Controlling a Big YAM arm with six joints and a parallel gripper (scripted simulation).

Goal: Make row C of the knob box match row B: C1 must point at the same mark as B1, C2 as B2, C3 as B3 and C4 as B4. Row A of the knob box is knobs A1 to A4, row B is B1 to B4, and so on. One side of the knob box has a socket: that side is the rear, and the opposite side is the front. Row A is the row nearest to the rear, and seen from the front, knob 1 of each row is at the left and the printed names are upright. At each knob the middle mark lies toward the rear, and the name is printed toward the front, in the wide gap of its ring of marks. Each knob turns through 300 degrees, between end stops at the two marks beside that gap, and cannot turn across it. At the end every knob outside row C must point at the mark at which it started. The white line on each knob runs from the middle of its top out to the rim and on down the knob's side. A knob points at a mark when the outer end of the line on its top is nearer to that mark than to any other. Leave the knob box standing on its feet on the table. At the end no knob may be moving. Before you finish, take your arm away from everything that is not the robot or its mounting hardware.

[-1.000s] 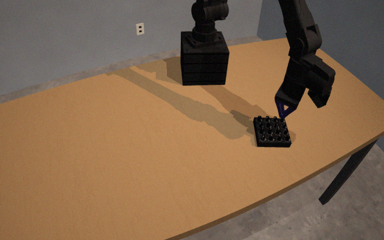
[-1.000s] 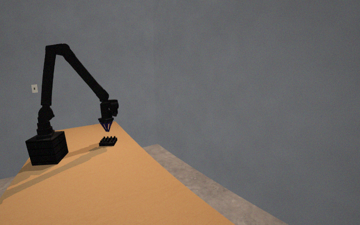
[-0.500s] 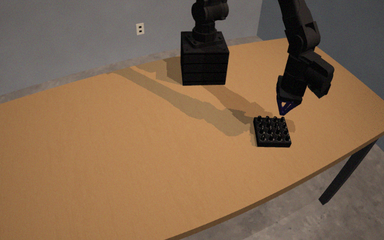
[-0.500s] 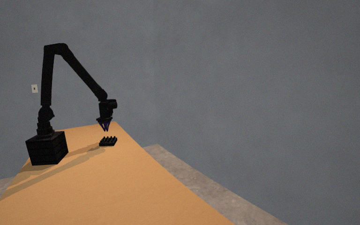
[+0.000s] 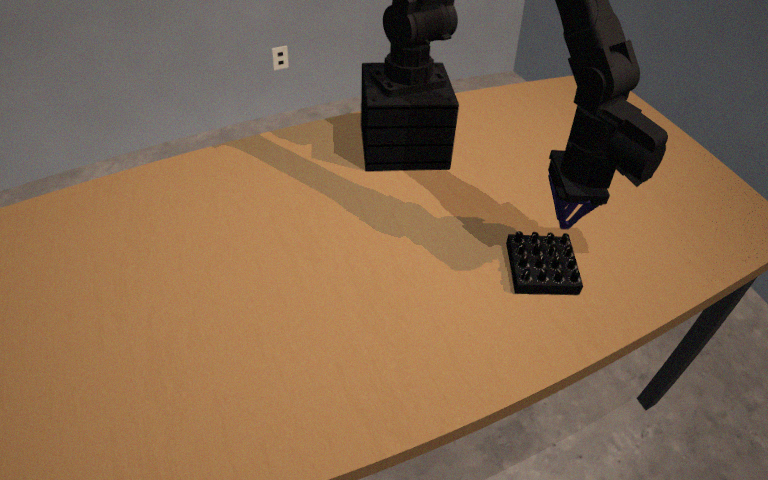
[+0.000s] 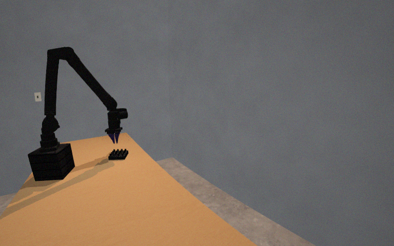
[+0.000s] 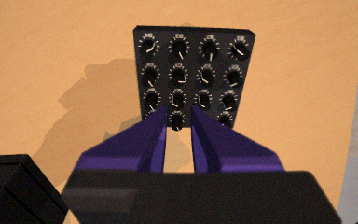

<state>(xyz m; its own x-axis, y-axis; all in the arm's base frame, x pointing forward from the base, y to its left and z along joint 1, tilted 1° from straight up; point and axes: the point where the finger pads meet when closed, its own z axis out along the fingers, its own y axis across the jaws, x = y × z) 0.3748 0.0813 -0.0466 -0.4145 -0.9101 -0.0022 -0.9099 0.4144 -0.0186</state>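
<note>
The box (image 5: 547, 289) (image 6: 117, 158) (image 7: 192, 63) is seen standing on the counter (image 5: 283, 283) (image 6: 116, 203) (image 7: 298, 93), near its edge in the top view, and well apart from the black pedestal (image 5: 408, 135) (image 6: 47, 168) (image 7: 28, 191). The jaws (image 5: 564, 227) (image 6: 115, 143) are held above the rear side of the box, pointed downward and touching no knob, released, with a narrow gap and nothing grasped. In the wrist view, the line on C3 (image 7: 178, 76) is observed toward the lower right and that on B3 (image 7: 177, 100) toward the lower left, so this pair is noted as unmatched.
</note>
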